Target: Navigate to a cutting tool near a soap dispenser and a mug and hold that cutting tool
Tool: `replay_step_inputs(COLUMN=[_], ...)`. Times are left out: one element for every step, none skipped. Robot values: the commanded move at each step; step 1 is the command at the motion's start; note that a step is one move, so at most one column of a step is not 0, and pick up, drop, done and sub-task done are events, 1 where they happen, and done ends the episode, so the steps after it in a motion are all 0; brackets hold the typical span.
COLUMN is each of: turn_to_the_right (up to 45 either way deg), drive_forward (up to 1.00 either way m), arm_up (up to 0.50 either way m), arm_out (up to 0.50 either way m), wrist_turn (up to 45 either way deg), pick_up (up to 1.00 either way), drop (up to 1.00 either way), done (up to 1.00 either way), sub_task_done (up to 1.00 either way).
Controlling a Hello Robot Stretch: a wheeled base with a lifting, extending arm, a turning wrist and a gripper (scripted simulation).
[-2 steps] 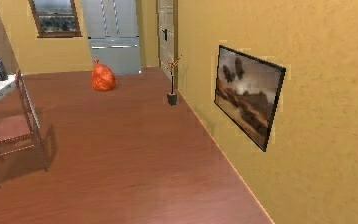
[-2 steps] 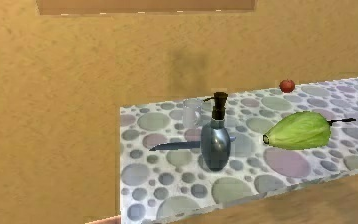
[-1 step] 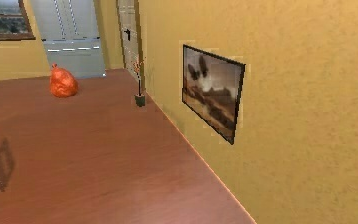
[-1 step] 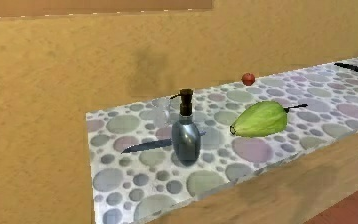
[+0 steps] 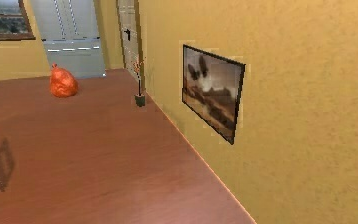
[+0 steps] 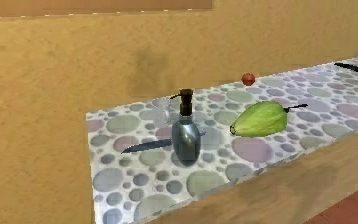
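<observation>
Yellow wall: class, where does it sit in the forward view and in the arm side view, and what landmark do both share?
Forward view: the yellow wall runs along the right side, carrying a framed picture.
Arm side view: the yellow wall spans the top, behind the spotted counter.
Shared landmark: the red-brown floor.

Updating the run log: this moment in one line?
counter alongside | soap dispenser mid-counter | dark knife-like thing beside it | green fruit nearby

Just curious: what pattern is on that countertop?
Countertop: grey, green and mauve round spots, clearest in the arm side view.
</observation>
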Motion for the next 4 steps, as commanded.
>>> replay_step_inputs(turn_to_the_right=[0.0, 0.0, 0.0, 0.0], drive_forward=[0.00, 0.00, 0.00, 0.00], arm_up=[0.38, 0.00, 0.00, 0.00], arm_out=[0.00, 0.28, 0.00, 0.00], wrist_turn=[0.0, 0.0, 45.0, 45.0], pick_up=[0.00, 0.00, 0.00, 0.00], drop=[0.00, 0.00, 0.00, 0.00], done=[0.00, 0.00, 0.00, 0.00], sub_task_done=[0.00, 0.00, 0.00, 0.00])
